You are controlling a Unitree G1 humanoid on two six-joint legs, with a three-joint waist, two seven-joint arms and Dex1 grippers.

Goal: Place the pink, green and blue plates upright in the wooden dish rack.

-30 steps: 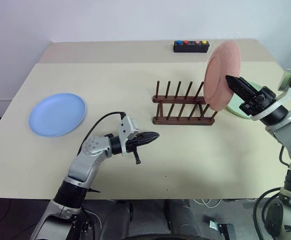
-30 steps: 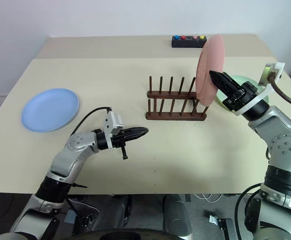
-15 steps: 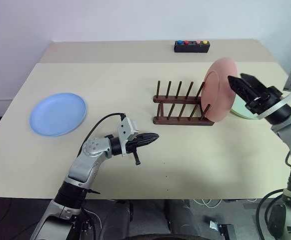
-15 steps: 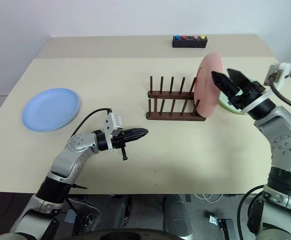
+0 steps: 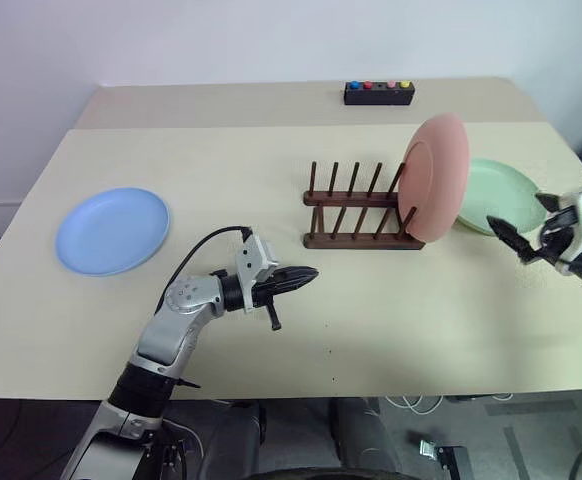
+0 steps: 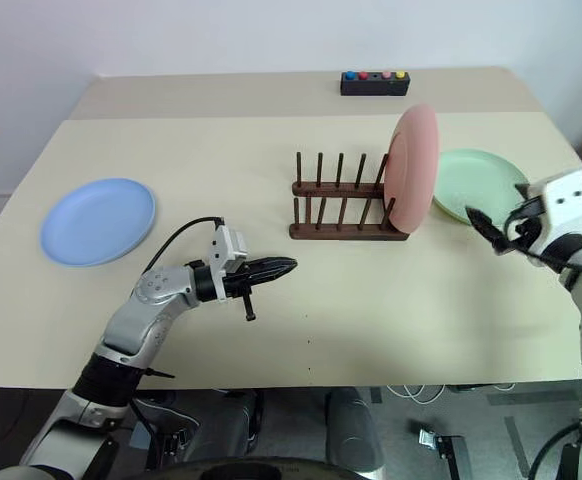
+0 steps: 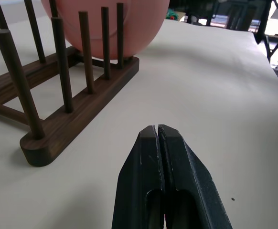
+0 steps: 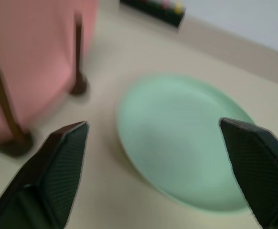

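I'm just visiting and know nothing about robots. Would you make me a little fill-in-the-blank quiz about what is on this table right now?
1. The plate standing upright in the wooden dish rack is ____.
2. The green plate lies flat on the table, to the ____ of the rack in the head view.
3. The left gripper has its fingers ____.
4. The right gripper faces the ____ plate with its fingers spread wide.

Missing words: pink; right; shut; green
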